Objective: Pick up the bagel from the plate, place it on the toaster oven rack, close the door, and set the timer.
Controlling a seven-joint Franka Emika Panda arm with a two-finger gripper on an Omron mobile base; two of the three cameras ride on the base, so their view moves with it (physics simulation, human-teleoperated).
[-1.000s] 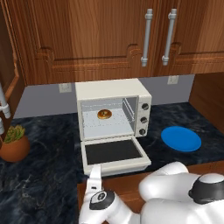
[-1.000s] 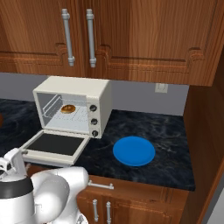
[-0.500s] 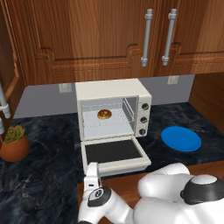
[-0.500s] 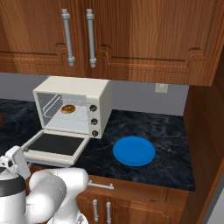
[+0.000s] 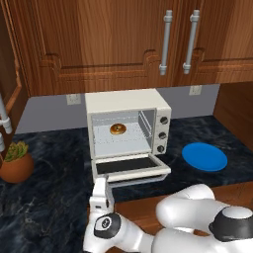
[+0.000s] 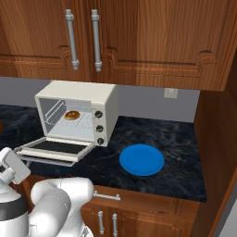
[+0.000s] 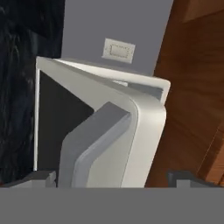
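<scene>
Inspector: Bagel [image 5: 117, 129] sits on the toaster oven rack [image 5: 123, 140]; plate [image 5: 204, 156] bare on the bench [image 5: 44, 197]. Door [image 5: 130, 166] hangs fully down.

Assessor: End effector [image 5: 101, 196] stands wide, holding nothing, just below the door's grey handle [image 7: 94, 142].

Inspector: Door judged rigid, hinged, light. Lift by the handle's front edge.

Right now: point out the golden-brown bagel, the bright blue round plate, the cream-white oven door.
golden-brown bagel [image 5: 117, 129], left base view, ring's top
bright blue round plate [image 6: 141, 159], right base view, disc centre
cream-white oven door [image 5: 129, 165], left base view, dark glass panel

White rounded arm links, dark joint caps, seemingly boxy tool [image 5: 101, 193]
</scene>
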